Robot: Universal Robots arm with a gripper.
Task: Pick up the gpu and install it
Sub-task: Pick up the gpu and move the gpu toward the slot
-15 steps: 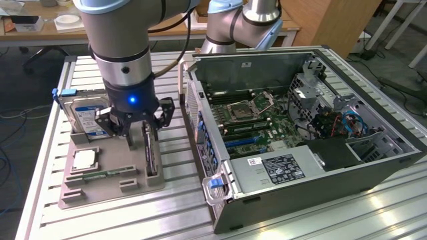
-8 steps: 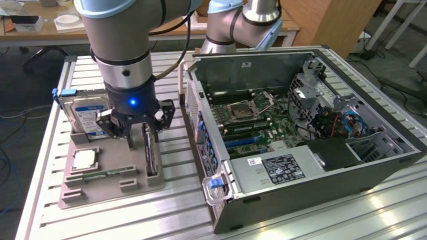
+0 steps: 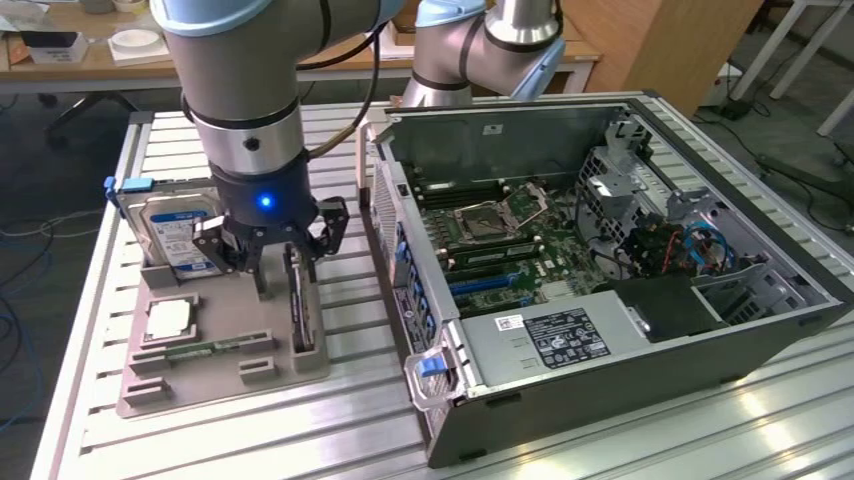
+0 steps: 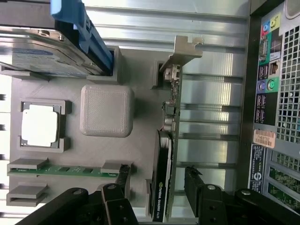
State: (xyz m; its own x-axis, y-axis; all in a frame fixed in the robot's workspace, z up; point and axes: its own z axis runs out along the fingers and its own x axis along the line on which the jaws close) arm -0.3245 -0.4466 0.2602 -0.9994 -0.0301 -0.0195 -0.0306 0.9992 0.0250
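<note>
The gripper hangs low over a grey holder on the slatted surface. Its jaws are spread, one on each side of the gpu, and in the wrist view a gap shows on both sides, so nothing is pinched yet. The gpu stands on its long edge in a slot at the holder's 3 o'clock side in the exterior view. The open computer case lies further toward 3 o'clock, and the hard drive stands at the holder's 11 o'clock corner. The card looks light and stiff: a thin board with a black shroud along one stretch, bare green circuitry beyond it, and a metal bracket at the far end. It is probably fragile where small parts stand proud of the board, and the smooth shroud may be a little slippery. The soundest hold seems to be across the two flat faces at the shrouded part, where the jaws now stand, clear of the bracket and the bare board. As it sits upright in a slot, a tilted pull could bind it.
</note>
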